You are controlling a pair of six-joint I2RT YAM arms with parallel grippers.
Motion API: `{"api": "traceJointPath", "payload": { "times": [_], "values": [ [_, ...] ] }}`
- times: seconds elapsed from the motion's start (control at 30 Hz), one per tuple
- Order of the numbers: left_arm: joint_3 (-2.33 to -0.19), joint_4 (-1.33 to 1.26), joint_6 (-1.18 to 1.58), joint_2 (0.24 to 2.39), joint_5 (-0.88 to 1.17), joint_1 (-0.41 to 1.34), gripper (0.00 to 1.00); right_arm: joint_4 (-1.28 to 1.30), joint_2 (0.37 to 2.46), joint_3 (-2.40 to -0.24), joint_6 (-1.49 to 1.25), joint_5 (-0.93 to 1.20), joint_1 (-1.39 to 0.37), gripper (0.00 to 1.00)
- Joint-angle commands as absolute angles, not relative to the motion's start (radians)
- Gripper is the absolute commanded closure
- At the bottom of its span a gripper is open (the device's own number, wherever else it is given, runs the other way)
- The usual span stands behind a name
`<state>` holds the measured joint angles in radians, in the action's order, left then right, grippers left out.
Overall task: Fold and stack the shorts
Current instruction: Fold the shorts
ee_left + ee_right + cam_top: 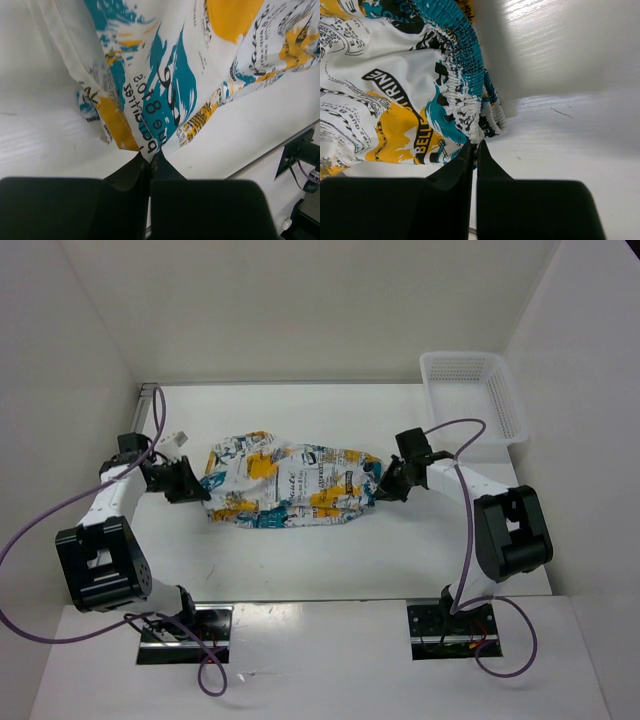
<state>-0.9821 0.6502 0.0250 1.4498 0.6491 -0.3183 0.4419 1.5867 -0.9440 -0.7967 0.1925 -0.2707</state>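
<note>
Two grippers: jaws closed to a slit, each pinching an edge.
Left gripper [150,159]: holds a hem corner right at its tips.
Right gripper [474,150]: holds the gathered waistband [465,65] end at its tips.
Shorts [290,485]: spread between both tools, over the table [300,560].
Handling: likely light, limp, quick to crease; best taken at corners, waistband firmest.

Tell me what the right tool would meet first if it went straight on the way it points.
The shorts: the right tool, shut on their elastic waistband, points into the cloth, so it would push that first.
</note>
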Motion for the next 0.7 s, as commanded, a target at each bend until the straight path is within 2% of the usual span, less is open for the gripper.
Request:
{"api": "traceJointPath", "payload": {
  "times": [0.0, 0.17, 0.2, 0.23, 0.27, 0.33, 0.37, 0.4, 0.5, 0.6, 0.67],
  "values": [
    [-0.924, 0.699, 0.0, 1.401, 0.634, -0.324, 1.0, 0.422, 1.594, -0.954, -0.818, 0.153, -0.272, 1.0],
    [-0.896, 0.738, 0.0, 1.401, 0.554, -0.324, 0.99, 0.431, 1.575, -0.936, -0.828, 0.109, -0.262, 0.98],
    [-0.896, 0.738, 0.0, 1.401, 0.542, -0.324, 0.92, 0.431, 1.575, -0.927, -0.819, 0.118, -0.262, 0.94],
    [-0.896, 0.738, 0.0, 1.414, 0.541, -0.324, 0.83, 0.431, 1.575, -0.927, -0.819, 0.118, -0.262, 0.88],
    [-0.911, 0.738, 0.0, 1.414, 0.541, -0.324, 0.63, 0.431, 1.575, -0.927, -0.807, 0.118, -0.262, 0.76],
    [-0.949, 0.738, 0.0, 1.424, 0.555, -0.324, 0.55, 0.442, 1.543, -0.949, -0.792, 0.118, -0.262, 0.62],
    [-0.975, 0.748, 0.0, 1.424, 0.555, -0.324, 0.51, 0.455, 1.53, -0.95, -0.779, 0.098, -0.262, 0.41],
    [-1.033, 0.749, 0.0, 1.411, 0.542, -0.324, 0.46, 0.456, 1.504, -0.95, -0.766, 0.089, -0.247, 0.33],
    [-1.116, 0.758, 0.0, 1.397, 0.5, -0.324, 0.4, 0.456, 1.485, -0.95, -0.755, 0.118, -0.18, 0.3],
    [-1.164, 0.709, 0.0, 1.41, 0.506, -0.313, 0.4, 0.407, 1.511, -0.939, -0.746, 0.204, -0.138, 0.31],
    [-1.175, 0.657, 0.0, 1.445, 0.526, -0.273, 0.45, 0.373, 1.577, -0.948, -0.735, 0.28, -0.138, 0.31]
  ]
}}
